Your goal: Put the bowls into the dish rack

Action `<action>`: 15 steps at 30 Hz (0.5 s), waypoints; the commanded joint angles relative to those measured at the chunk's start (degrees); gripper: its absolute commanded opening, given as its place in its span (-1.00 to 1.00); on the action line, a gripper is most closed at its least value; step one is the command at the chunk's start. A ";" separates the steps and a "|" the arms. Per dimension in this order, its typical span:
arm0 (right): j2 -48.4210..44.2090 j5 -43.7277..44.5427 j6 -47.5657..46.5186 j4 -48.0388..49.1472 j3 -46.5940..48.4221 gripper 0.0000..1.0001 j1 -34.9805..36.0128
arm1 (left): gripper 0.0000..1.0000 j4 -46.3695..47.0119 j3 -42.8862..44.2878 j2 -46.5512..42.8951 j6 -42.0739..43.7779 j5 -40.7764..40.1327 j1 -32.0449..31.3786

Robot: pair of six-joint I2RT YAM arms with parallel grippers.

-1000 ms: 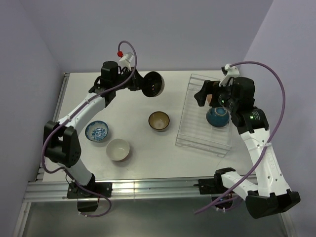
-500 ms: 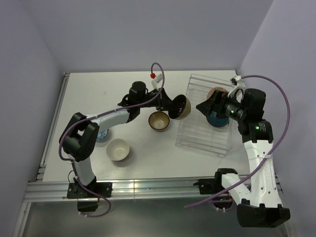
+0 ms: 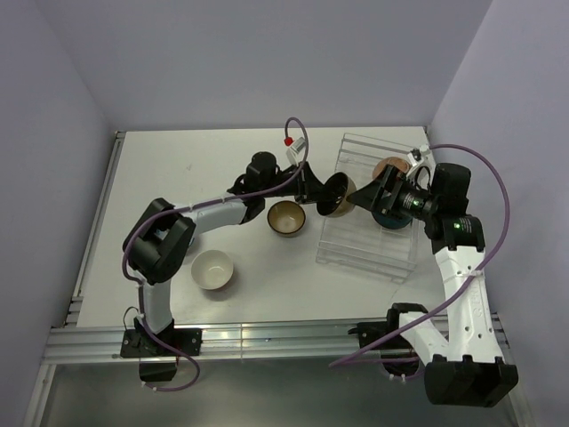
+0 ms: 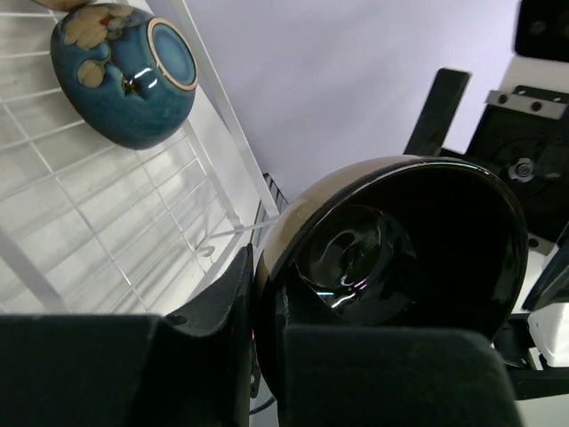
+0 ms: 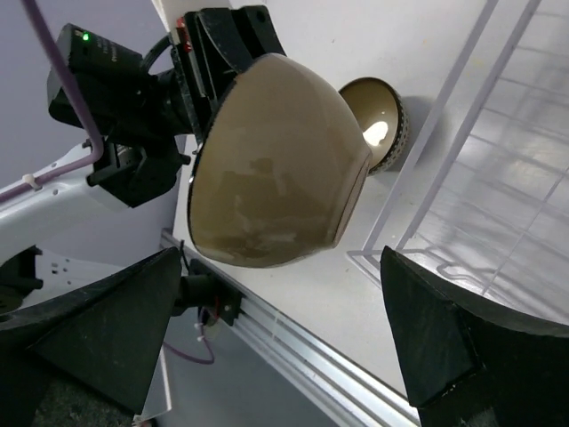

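Table [image 3: 178, 169]: white, carries the lot. Dish rack [image 3: 360, 245]: clear, thin grid ribs, low walls, sits on table's right half, a bit askew.

L arm [image 3: 209, 213] stretches across to rack's left edge. R arm [image 3: 462, 267] comes in from the right side, wrist over the rack.

Bowls, as I see them:
- Black bowl [image 4: 400, 258]: glossy black inside, tan outside. Off the table, tipped on its side at rack's left edge, mouth toward L wrist cam.
- Blue bowl [image 4: 124, 76]: in rack, leaning on its side, foot ring facing L cam. In top view it's partly hidden under R wrist.
- Far tan bowl [image 3: 388, 166]: in rack's far end, just behind the blue one.
- Near tan bowl [image 3: 286, 218]: upright on table, just beside rack's left wall.
- Cream bowl [image 3: 212, 269]: upright on table, nearer the arm bases, well apart from rack.

L pincer [image 4: 267, 311]: pinching black bowl by the rim, one finger on outer wall, other inside.

R pincer [image 5: 281, 267]: spread wide. Its fingers [image 5: 98, 338] sit at either side of R wrist view w/ the black bowl's tan underside framed between them. Touching or apart, can't tell.
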 commanded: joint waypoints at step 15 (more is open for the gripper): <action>6.26 -2.91 6.85 5.89 -0.07 0.81 -0.33 | -0.99 1.43 7.53 1.67 1.43 -3.12 -1.61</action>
